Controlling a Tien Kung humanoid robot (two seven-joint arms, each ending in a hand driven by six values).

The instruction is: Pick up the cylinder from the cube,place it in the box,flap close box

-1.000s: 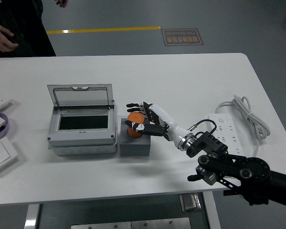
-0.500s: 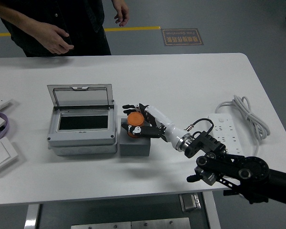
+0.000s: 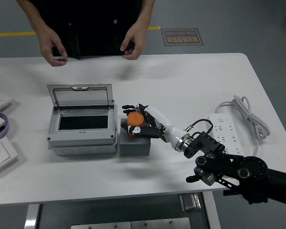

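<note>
Small orange cylinder (image 3: 134, 119) sits atop the dark grey cube (image 3: 135, 144); my right robot hand (image 3: 137, 119) is wrapped around it, fingers behind, thumb in front, for lifting. Grey plastic box (image 3: 82, 136) just left, clear lid up to receive it.

We count one orange cylinder (image 3: 135, 119), one grey cube (image 3: 135, 144), one open box (image 3: 82, 128), one power strip (image 3: 227, 128), and two person's hands (image 3: 51, 45).

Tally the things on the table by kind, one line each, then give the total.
Orange cylinder: 1
Grey cube: 1
Grey box, lid open: 1
White power strip: 1
White switch plates at the left edge: 3
Purple ring at the left edge: 1
Total: 8
</note>
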